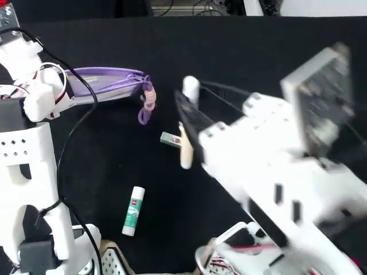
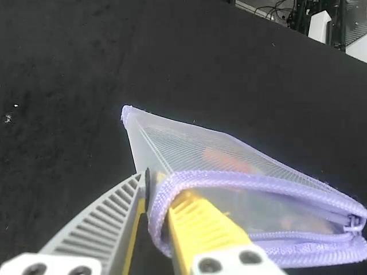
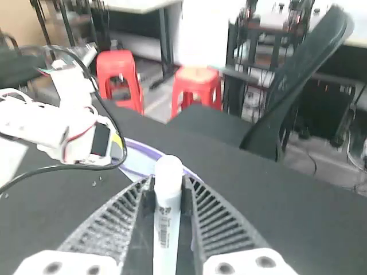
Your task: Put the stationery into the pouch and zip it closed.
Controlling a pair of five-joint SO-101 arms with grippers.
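The clear pouch (image 1: 106, 80) with a purple zipper and a pink-purple pull cord lies at the back left, its mouth open. My left gripper (image 2: 150, 184) is shut on the pouch (image 2: 229, 172) rim, and something orange shows inside. In the high view my left gripper (image 1: 67, 91) is at the pouch's left end. My right gripper (image 3: 168, 182) is shut on a white tube (image 3: 167, 197), held above the table to the right of the pouch rim (image 3: 140, 163). From above, the white tube (image 1: 190, 87) sticks out past my right gripper (image 1: 186, 106).
A white and green glue stick (image 1: 133, 211) lies toward the front of the black table (image 1: 114, 166). A small green eraser (image 1: 170, 139) lies in the middle. In the right wrist view, red stools (image 3: 198, 91) and a chair (image 3: 298, 86) stand beyond the table.
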